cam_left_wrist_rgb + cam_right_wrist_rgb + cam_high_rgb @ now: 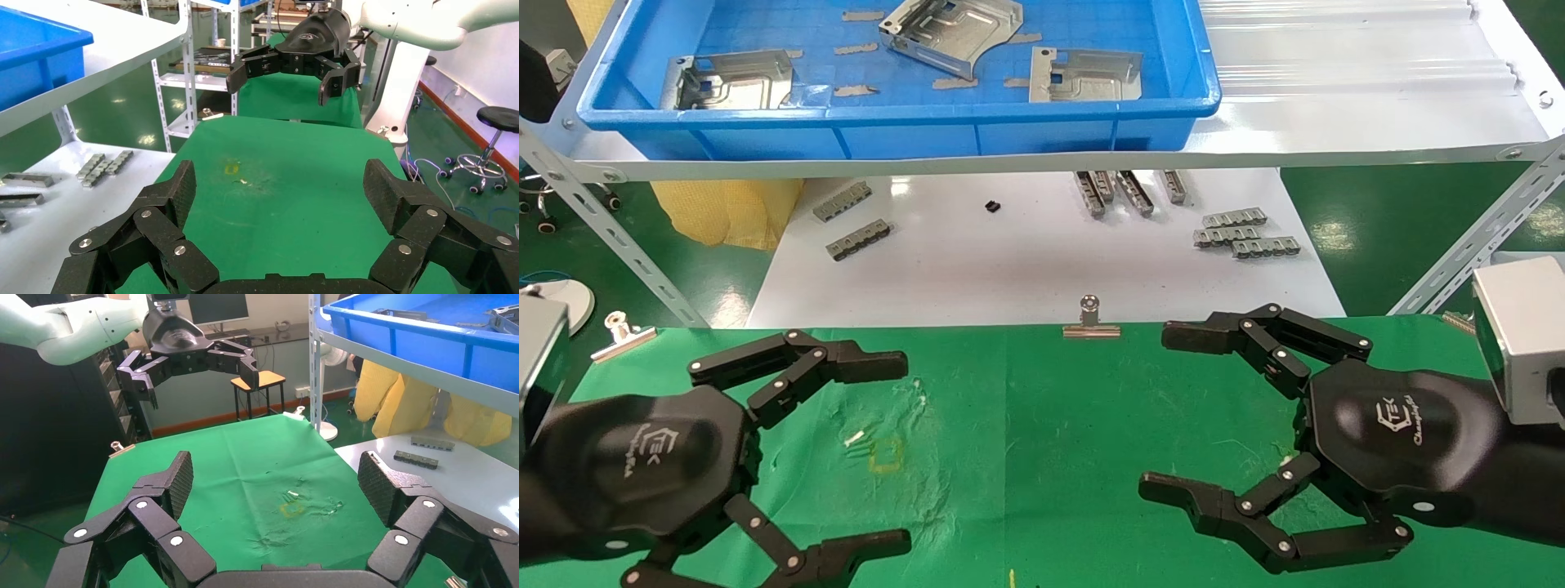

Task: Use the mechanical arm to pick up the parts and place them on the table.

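**Ana:** Fingers (878, 363) on both hands are spreading wide and holding nothing. The left gripper (883, 453) is hovering over the near left of the green surface (1050, 425), and the right gripper (1164, 412) is hovering over the near right, the two facing each other with bare cloth between them.

**Ben:** Where are the parts sitting?

**Ana:** All three silver parts are lying in the blue bin (887, 135) on the white shelf (1352, 82), well beyond and above the surface. One part (730, 79) is resting at the bin's left, one (952, 28) is tilting near the back middle, and one (1083, 75) is lying flat at the right. Short grey tape pieces (854, 91) are scattered on the bin floor among them. None is lying on the green cloth yet, so I judge the task is only starting.

**Ben:** How should the pick be going?

**Ana:** Judging from this, an arm is needing to rise over the bin's front wall before descending. The right-hand part looks the handiest for the right gripper. Pinching a folded flange or raised edge should be working better than pressing on a flat face, since thin plate is likely to slip. The bin wall could be catching the fingers.

**Ben:** Anything else nearby?

**Ana:** Grey comb strips (1238, 233) are lying on the lower white board (1009, 269), and a binder clip (1091, 322) is gripping the cloth's far edge.
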Controlling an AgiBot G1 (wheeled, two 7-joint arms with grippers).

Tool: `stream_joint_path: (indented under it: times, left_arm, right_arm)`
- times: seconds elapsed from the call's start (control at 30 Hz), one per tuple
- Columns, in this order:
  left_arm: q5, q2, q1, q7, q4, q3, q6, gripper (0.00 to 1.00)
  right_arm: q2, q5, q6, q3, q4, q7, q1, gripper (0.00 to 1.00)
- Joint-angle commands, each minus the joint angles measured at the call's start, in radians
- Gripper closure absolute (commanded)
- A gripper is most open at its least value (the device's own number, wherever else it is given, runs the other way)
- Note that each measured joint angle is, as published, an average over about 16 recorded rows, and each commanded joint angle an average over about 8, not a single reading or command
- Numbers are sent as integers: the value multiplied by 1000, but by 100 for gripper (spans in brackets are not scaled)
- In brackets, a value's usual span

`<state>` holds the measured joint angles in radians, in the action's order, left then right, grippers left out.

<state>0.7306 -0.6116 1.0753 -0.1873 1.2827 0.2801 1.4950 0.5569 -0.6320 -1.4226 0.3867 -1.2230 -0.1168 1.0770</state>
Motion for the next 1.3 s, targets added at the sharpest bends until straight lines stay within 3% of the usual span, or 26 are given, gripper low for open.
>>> stream_joint_path:
  times: [0.03,0.07,0.1,0.33,0.37,1.3]
  left_arm:
    - [0,0,0,0,0,0,0,0]
    - [0,0,0,0,0,0,0,0]
    - [0,0,0,0,0,0,0,0]
    - [0,0,0,0,0,0,0,0]
    - [0,0,0,0,0,0,0,0]
    - [2,1,6,-1,2,-1,-1,0]
  right_arm:
    - [0,0,0,0,0,0,0,0]
    - [0,0,0,0,0,0,0,0]
    - [0,0,0,0,0,0,0,7]
    - [0,0,0,0,0,0,0,94]
    - [0,0,0,0,0,0,0,100]
    - [0,0,0,0,0,0,0,100]
